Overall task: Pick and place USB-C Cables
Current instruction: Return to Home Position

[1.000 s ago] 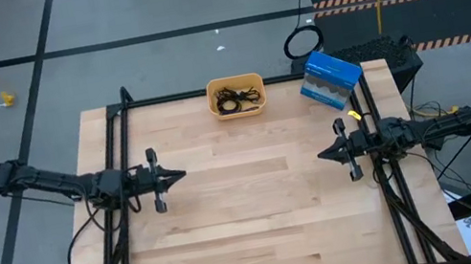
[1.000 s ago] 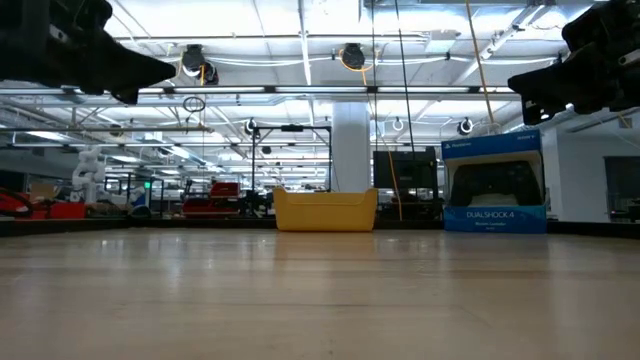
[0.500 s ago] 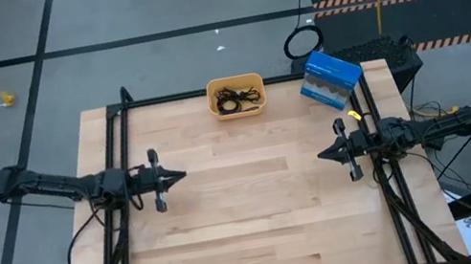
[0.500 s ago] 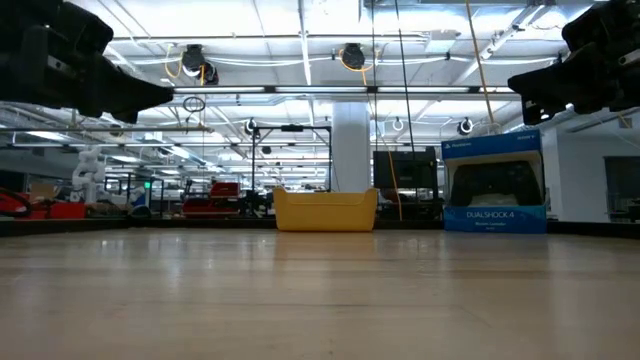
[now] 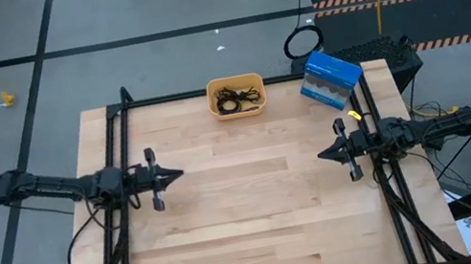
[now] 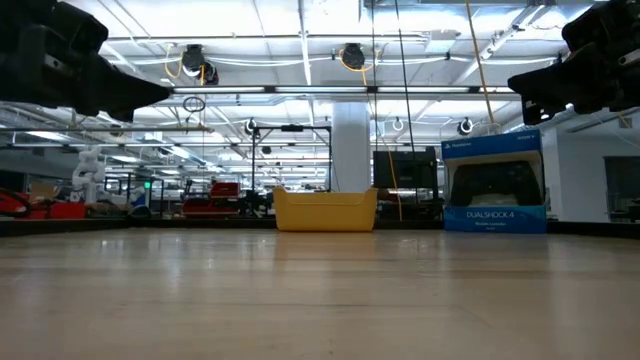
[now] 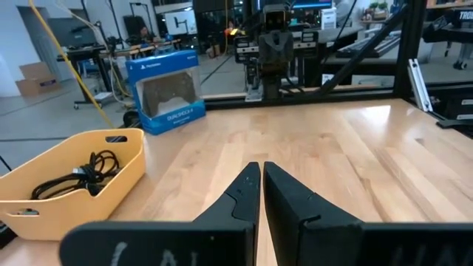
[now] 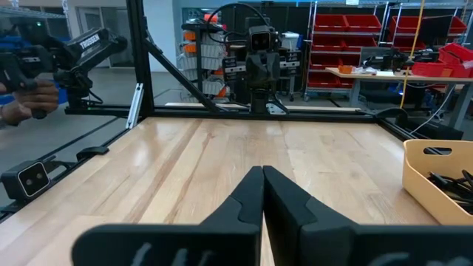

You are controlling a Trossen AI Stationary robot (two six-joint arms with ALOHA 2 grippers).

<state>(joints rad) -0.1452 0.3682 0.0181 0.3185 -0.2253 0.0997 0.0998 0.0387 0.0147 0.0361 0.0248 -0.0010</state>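
Black USB-C cables [image 5: 234, 99] lie coiled inside a yellow bin [image 5: 234, 82] at the table's far edge; they also show in the left wrist view [image 7: 74, 177] and at the right wrist view's margin [image 8: 451, 182]. A purple-blue cable does not show. My left gripper [image 5: 178, 172] hovers above the table's left side, shut, pointing right. My right gripper [image 5: 321, 155] hovers above the right side, shut, pointing left. Both are far from the bin.
A blue DualShock box [image 5: 330, 78] stands right of the bin at the far edge. A black frame rail [image 5: 209, 90] runs along the far edge and down both sides. Bare wood lies between the two grippers. A person's hand [image 8: 29, 96] shows beyond the table.
My left arm has drawn back slightly toward the table's left edge. The right arm has kept still.
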